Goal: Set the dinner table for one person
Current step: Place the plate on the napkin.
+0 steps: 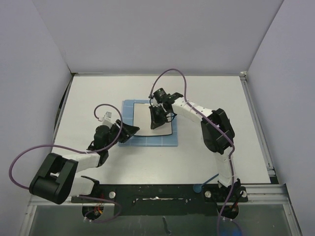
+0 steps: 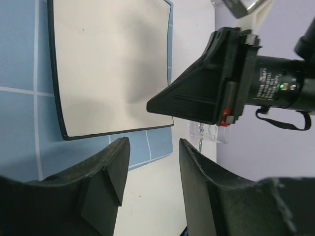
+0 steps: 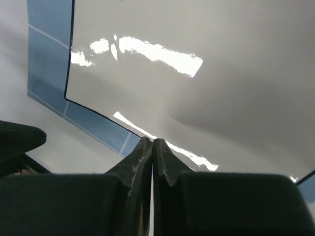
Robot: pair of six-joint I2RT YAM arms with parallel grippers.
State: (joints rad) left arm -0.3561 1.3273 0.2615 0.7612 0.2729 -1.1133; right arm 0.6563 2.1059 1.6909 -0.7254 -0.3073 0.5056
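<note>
My right claw [image 3: 152, 143] is pressed together, empty, over the plate [image 3: 206, 98] on the placemat [image 3: 49, 34]. My left claw [image 2: 152, 147] hangs spread, empty, at the placemat's edge. The white bench [image 1: 221, 98] lies under everything.

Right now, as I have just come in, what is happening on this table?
Two robot arms are setting the dinner table. A square white plate lies on a blue placemat in the middle. The right gripper is over the plate, its jaws shut with nothing between them. The left gripper sits by the placemat's near left corner, jaws apart, holding nothing.
</note>
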